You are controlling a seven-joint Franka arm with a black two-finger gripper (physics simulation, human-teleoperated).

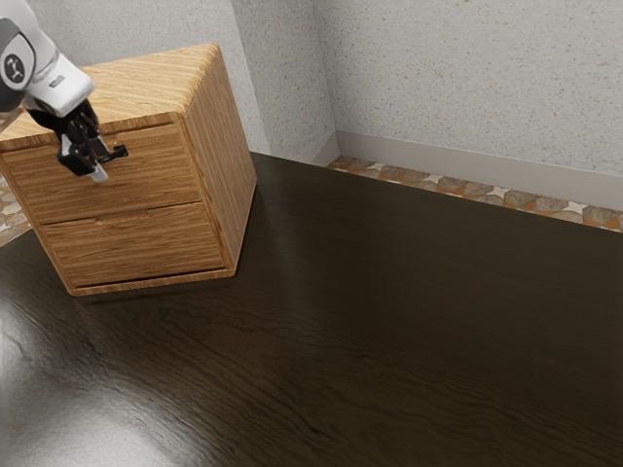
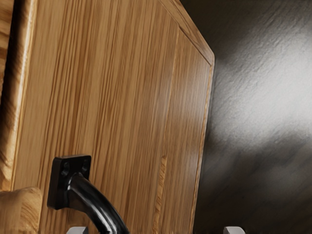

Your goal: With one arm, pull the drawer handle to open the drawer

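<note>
Franka arm's gripper [image 1: 95, 167] sits at the top drawer [image 1: 146, 180] of a wood cabinet [image 1: 219, 146], which stands at the far corner of a dark table [image 1: 389, 341] on the exterior view's left. Step in hand: approach/grasp. In the wrist view the fingertips [image 2: 78, 230] stand wide apart, w/ the black handle [image 2: 90, 202] passing between them, close to one pad, not clamped. Drawer front looks flush w/ the cabinet, so judged shut; no pull begun. Next move prob. calls for centring on the bar, closing on it, then a straight pull away from the front. Count: 1 cabinet, 2 drawers (top, lower [image 1: 136, 243]), 1 handle, 1 gripper.
</note>
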